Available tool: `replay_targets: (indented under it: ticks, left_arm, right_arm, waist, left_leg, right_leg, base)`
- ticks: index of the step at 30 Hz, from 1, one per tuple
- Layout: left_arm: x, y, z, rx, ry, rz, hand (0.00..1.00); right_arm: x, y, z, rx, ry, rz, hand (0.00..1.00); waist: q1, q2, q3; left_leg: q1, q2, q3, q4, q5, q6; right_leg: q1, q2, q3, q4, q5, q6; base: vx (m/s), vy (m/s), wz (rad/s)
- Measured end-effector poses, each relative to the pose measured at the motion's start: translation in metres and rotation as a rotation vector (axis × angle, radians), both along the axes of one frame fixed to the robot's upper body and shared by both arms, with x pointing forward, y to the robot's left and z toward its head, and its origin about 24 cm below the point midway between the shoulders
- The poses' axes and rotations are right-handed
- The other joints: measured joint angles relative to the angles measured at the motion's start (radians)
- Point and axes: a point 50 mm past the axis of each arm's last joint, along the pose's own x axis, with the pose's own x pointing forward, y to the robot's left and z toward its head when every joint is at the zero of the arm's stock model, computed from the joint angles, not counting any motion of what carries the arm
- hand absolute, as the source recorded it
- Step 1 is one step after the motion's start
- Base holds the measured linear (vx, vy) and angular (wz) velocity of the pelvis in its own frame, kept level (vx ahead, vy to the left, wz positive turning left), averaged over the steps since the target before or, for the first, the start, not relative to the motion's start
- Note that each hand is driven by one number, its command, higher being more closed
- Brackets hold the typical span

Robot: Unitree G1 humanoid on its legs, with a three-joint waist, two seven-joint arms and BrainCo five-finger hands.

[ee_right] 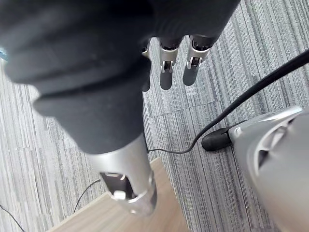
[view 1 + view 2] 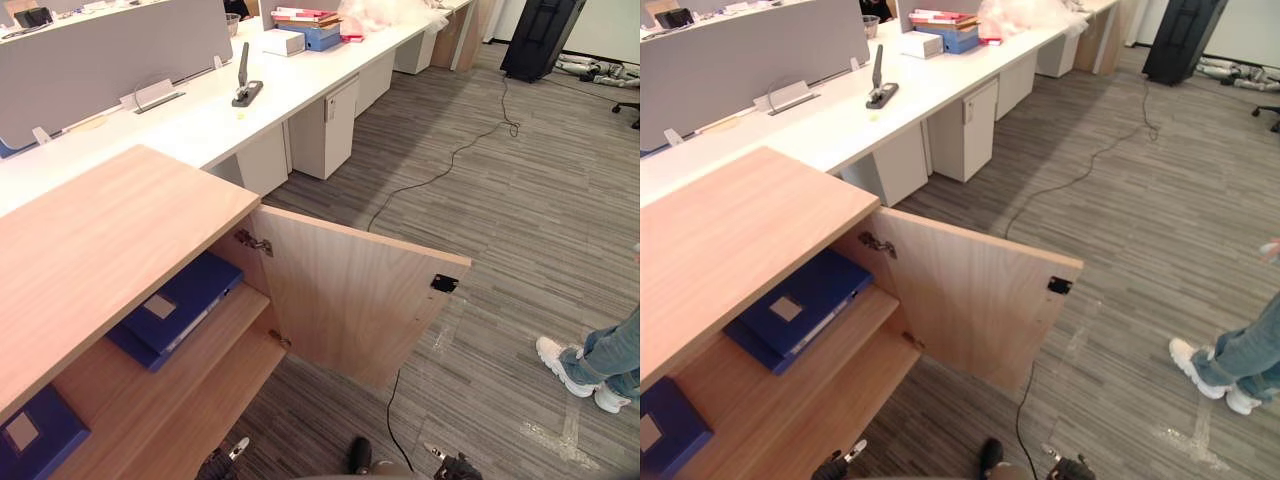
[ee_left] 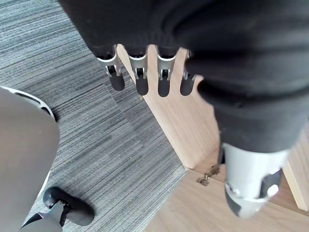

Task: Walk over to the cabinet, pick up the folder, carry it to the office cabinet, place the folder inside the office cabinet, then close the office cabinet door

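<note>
Wood cabinet (image 2: 90, 240), door (image 2: 345, 295) swung wide open. Left hand (image 3: 138, 72) has straight, slack fingers pointing down and holds nothing; it hangs over the grey carpet (image 3: 96, 145) just beside the cabinet's open front edge. Right hand (image 1: 166, 65) is the same: fingers straight, empty, hanging above carpet and touching nothing. Both arms are low at the robot's sides. Blue folder (image 2: 180, 305) lies flat on the upper shelf (image 2: 150, 400) inside the cabinet. Second blue folder (image 2: 30, 435) lies lower, cut off by the frame edge. Person's shoe (image 2: 560, 362) at right, body cut off.
</note>
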Motion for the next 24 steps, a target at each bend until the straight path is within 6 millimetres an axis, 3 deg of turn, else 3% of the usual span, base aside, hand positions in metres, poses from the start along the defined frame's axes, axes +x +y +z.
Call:
replay_targets:
  ticks: [5, 6, 8, 9, 12, 14, 16, 19, 21, 24]
  left_arm:
    - [0.001, 0.002, 0.000, 0.008, 0.000, -0.009, 0.00]
    - [0.000, 0.003, 0.001, 0.011, 0.002, -0.011, 0.00]
    - [0.004, 0.014, 0.004, 0.041, -0.013, -0.013, 0.00]
    - [0.001, 0.015, 0.004, 0.049, -0.004, -0.026, 0.00]
    - [-0.004, 0.016, 0.003, 0.055, 0.013, -0.038, 0.00]
    - [-0.003, 0.014, 0.002, 0.052, 0.015, -0.062, 0.00]
    - [-0.005, 0.011, 0.002, 0.044, 0.019, -0.066, 0.00]
    - [-0.003, 0.008, 0.002, 0.039, 0.013, -0.075, 0.00]
    - [-0.007, 0.008, 0.001, 0.033, 0.019, -0.060, 0.00]
    - [-0.014, 0.013, 0.001, 0.041, 0.036, -0.053, 0.00]
  right_arm:
    - [0.025, -0.001, 0.007, -0.034, -0.053, 0.077, 0.00]
    - [0.040, -0.003, 0.013, -0.064, -0.086, 0.128, 0.00]
    - [0.057, 0.000, 0.019, -0.074, -0.135, 0.159, 0.00]
    - [0.068, -0.003, 0.026, -0.099, -0.171, 0.181, 0.00]
    - [0.095, -0.021, 0.045, -0.173, -0.249, 0.197, 0.00]
    - [0.123, -0.040, 0.068, -0.251, -0.324, 0.205, 0.00]
    - [0.146, -0.046, 0.087, -0.306, -0.386, 0.241, 0.00]
    - [0.175, -0.046, 0.112, -0.364, -0.481, 0.297, 0.00]
    - [0.190, -0.041, 0.123, -0.389, -0.516, 0.348, 0.00]
    - [0.199, -0.036, 0.131, -0.398, -0.541, 0.374, 0.00]
  waist:
    - [0.003, -0.008, -0.005]
    - [0.005, -0.003, -0.004]
    - [0.022, -0.025, 0.003]
    - [0.031, -0.024, -0.002]
    - [0.026, -0.011, 0.000]
    - [0.027, 0.013, 0.004]
    - [0.030, 0.030, 0.002]
    - [0.043, 0.025, 0.003]
    - [0.055, 0.025, -0.008]
    - [0.055, 0.017, -0.018]
  left_leg:
    - [0.000, 0.011, -0.030, -0.040, -0.057, -0.016]
    - [0.000, 0.027, -0.028, -0.056, -0.103, -0.020]
    - [0.000, 0.023, 0.004, -0.050, -0.115, -0.011]
    - [-0.002, 0.032, 0.020, -0.051, -0.112, -0.001]
    - [-0.020, 0.033, 0.024, -0.049, -0.098, -0.020]
    - [-0.030, 0.027, 0.005, -0.045, -0.089, -0.036]
    - [-0.047, 0.020, -0.003, -0.011, -0.081, -0.036]
    - [-0.074, 0.016, -0.055, -0.004, -0.096, -0.009]
    - [-0.105, 0.030, -0.058, -0.024, -0.056, -0.031]
    - [-0.103, 0.020, -0.060, -0.036, -0.056, -0.029]
  right_leg:
    - [0.004, 0.026, 0.003, -0.061, 0.051, 0.004]
    - [-0.007, 0.044, 0.003, -0.061, 0.064, 0.003]
    - [-0.013, 0.047, 0.029, -0.061, 0.070, 0.002]
    - [-0.020, 0.048, 0.029, -0.046, 0.070, 0.000]
    - [-0.045, 0.051, 0.032, -0.012, 0.062, -0.005]
    - [-0.036, 0.056, 0.037, -0.061, 0.076, -0.019]
    - [-0.037, 0.049, 0.050, -0.059, 0.071, -0.031]
    - [-0.010, 0.023, 0.060, -0.061, 0.054, -0.021]
    - [0.000, 0.025, 0.066, -0.062, 0.054, -0.005]
    - [0.000, 0.014, 0.065, -0.062, 0.056, -0.001]
  base:
    - [-0.11, 0.017, 0.07]
    - [-0.16, 0.069, -0.21]
    - [-0.18, 0.056, -0.35]
    - [-0.09, 0.044, -0.26]
    - [0.04, 0.024, -0.05]
    - [0.07, -0.006, 0.02]
    - [0.07, 0.012, -0.08]
    - [0.01, -0.024, -0.05]
    - [-0.10, 0.015, -0.15]
    - [-0.03, 0.082, 0.04]
